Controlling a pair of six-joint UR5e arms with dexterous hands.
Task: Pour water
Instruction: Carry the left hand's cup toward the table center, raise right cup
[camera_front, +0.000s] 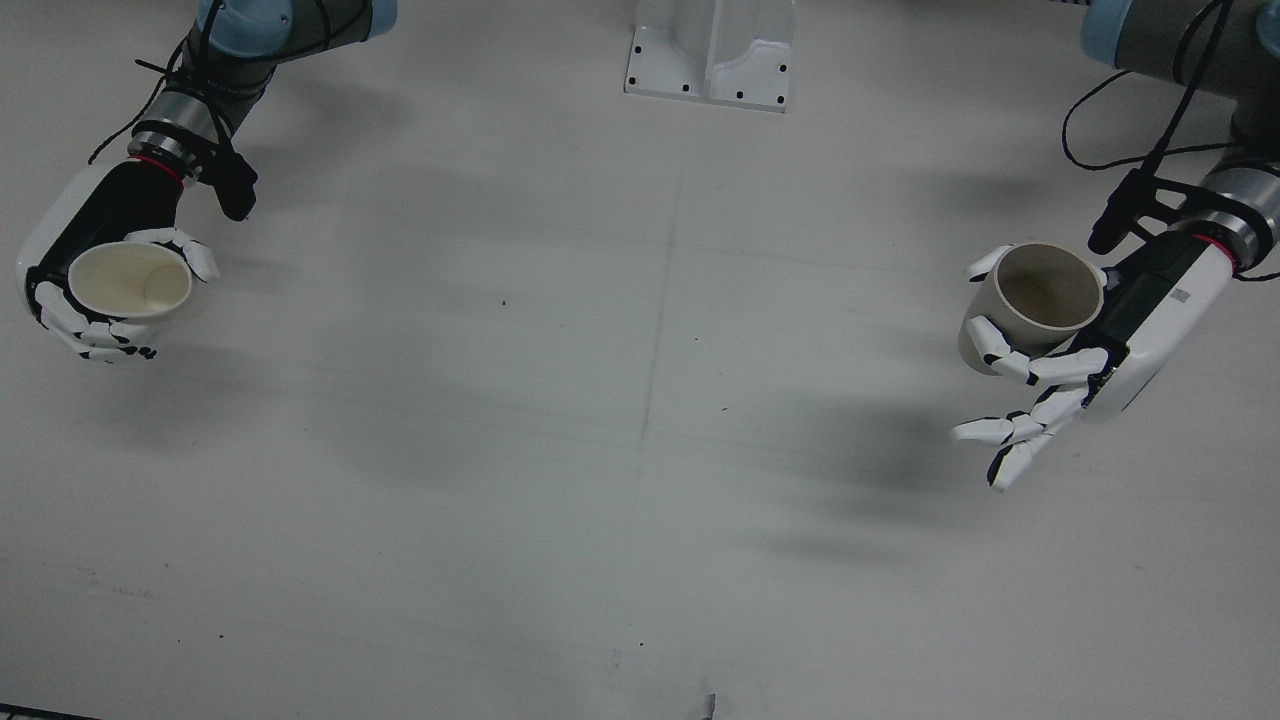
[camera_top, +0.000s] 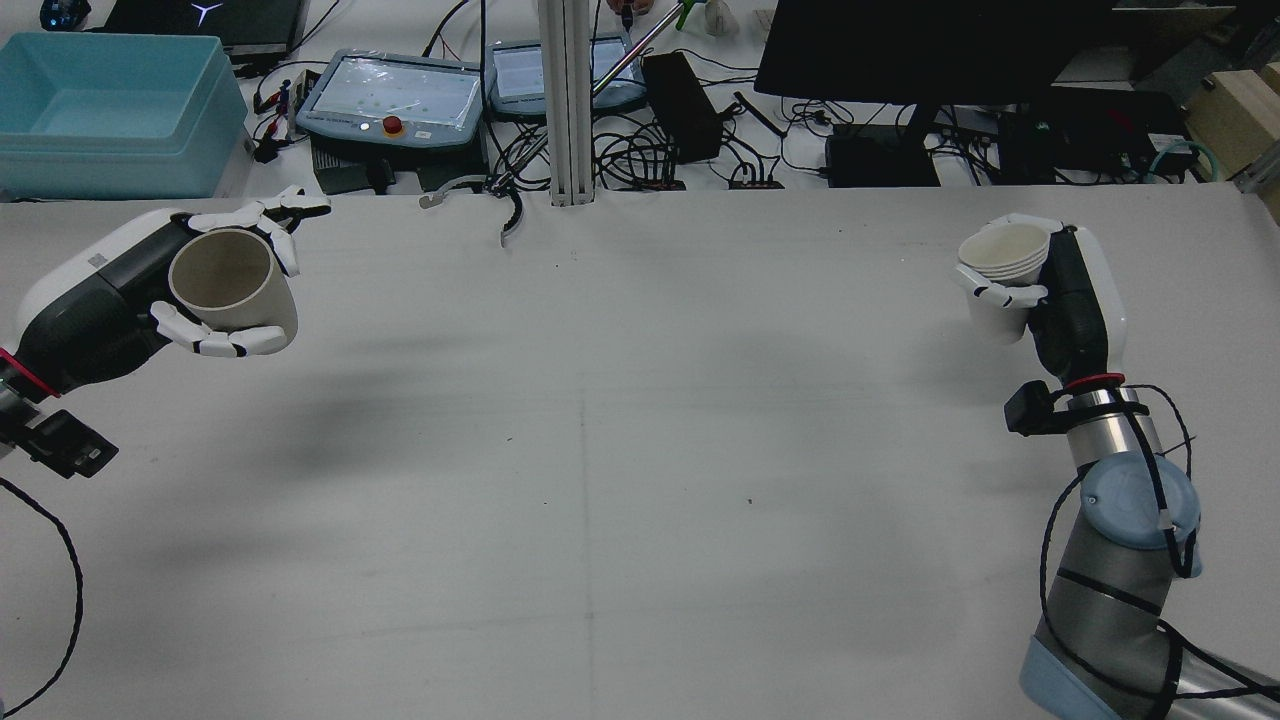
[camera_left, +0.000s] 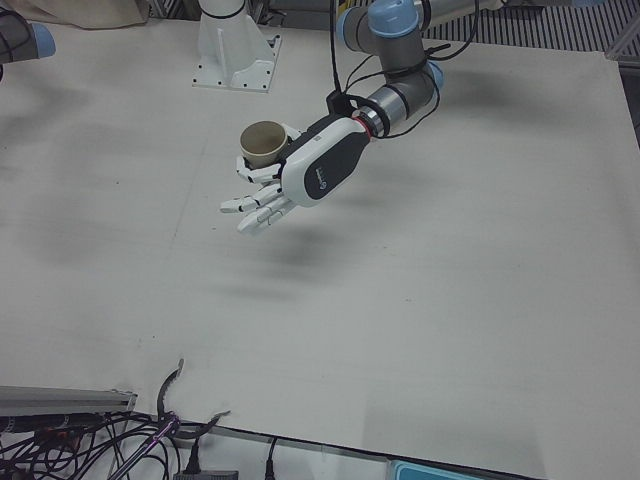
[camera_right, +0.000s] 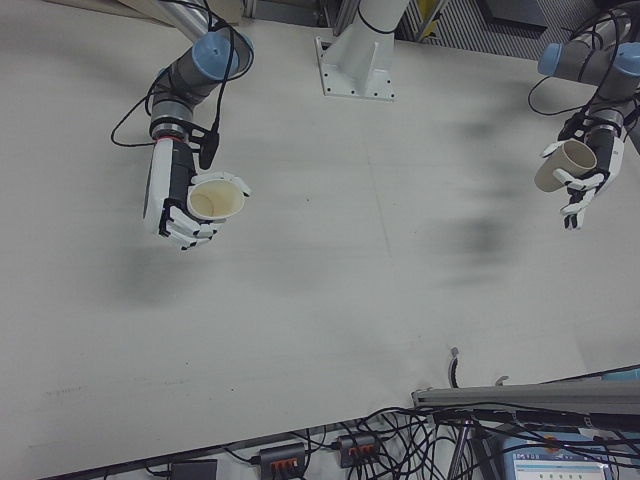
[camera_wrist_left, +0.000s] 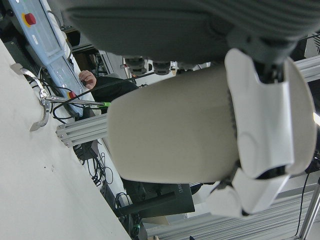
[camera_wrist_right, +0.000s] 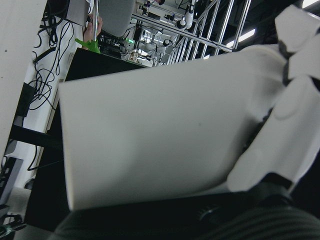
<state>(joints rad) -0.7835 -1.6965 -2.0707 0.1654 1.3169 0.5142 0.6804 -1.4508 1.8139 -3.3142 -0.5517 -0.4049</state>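
Left hand (camera_front: 1100, 360) fingers: some wrapped on beige cup (camera_front: 1040, 300), rest splayed free below it. Right hand (camera_front: 95, 280) fingers clamped round white cup (camera_front: 130, 280).

Both cups held mouth-up, clear of table (camera_front: 640, 420), likely to keep any contents in before pour. In front view: white cup at 9 o'clock, beige at 3, well apart.

Front view shows both interiors, no water discernible. Rear view alone shows white cup's ridged rim, perhaps nested stack. Hand views show only cup walls.

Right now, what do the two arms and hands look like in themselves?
Both match: the left hand and right hand have white shells, black palms, white fingers with dark joints, a red wrist ring, silver forearm, pale blue joint caps and loose black cables.
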